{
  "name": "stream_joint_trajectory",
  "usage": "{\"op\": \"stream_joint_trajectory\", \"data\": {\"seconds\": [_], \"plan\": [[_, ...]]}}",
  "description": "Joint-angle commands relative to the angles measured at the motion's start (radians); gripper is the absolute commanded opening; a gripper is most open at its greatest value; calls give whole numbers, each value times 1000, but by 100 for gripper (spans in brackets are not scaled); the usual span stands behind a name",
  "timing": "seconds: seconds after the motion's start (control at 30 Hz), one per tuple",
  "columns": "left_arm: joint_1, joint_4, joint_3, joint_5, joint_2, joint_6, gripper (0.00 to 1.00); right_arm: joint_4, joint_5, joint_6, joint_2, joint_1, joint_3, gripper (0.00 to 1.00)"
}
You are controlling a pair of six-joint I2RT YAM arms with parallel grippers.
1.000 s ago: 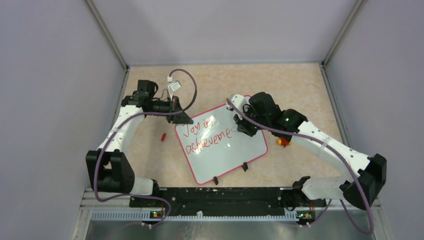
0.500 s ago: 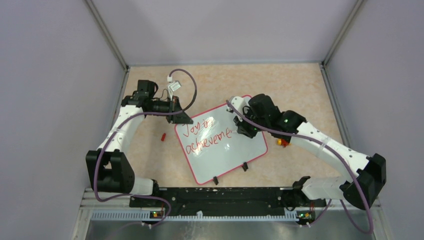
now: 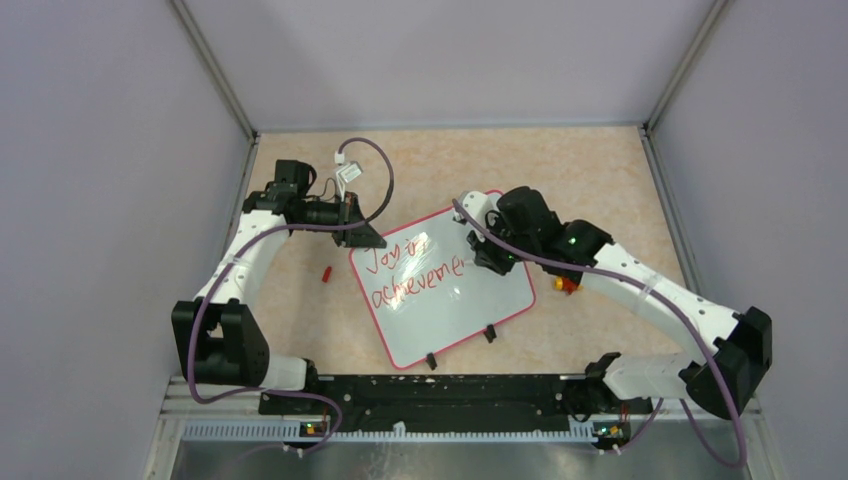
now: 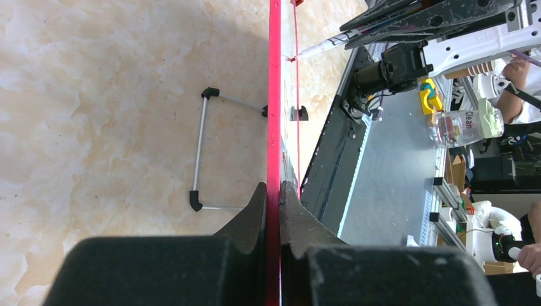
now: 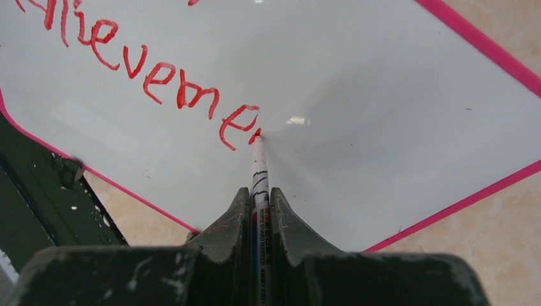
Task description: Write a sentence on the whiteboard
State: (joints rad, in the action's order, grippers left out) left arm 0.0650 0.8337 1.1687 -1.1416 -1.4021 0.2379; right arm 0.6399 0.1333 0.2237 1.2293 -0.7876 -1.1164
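So the whiteboard sits askew in the middle of the surface, and the left tool is clamped tight on its pink edge. Meanwhile the right tool pinches the marker, tip touching the board right where the red sentence ends.

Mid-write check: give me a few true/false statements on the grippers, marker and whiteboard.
1. The left gripper is shut on the whiteboard edge. True.
2. The marker in the right gripper has its tip on the board. True.
3. The sentence is blue. False: it is red.
4. The board's near half is covered in writing. False: it is blank.
5. The small red piece lies on the board. False: it lies on the table, left of the board.
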Motion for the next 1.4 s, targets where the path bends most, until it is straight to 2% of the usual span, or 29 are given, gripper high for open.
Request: {"op": "stream_joint_trajectory", "data": {"seconds": [0.0,0.53,0.9,1.1,1.37], "plan": [[-2,-1,-10,91,14,45,0,-39,-35,-10,18,8,-81,0],[-2,-5,-16,90,16,44,0,-12,-87,19,-9,39,-42,0],[-2,-5,-16,88,15,46,0,-4,6,19,-31,37,39,0],[-2,-8,-15,87,13,43,0,19,20,14,-46,38,3,0],[-2,-5,-16,87,15,43,0,9,-37,-4,-48,39,-51,0]]}}
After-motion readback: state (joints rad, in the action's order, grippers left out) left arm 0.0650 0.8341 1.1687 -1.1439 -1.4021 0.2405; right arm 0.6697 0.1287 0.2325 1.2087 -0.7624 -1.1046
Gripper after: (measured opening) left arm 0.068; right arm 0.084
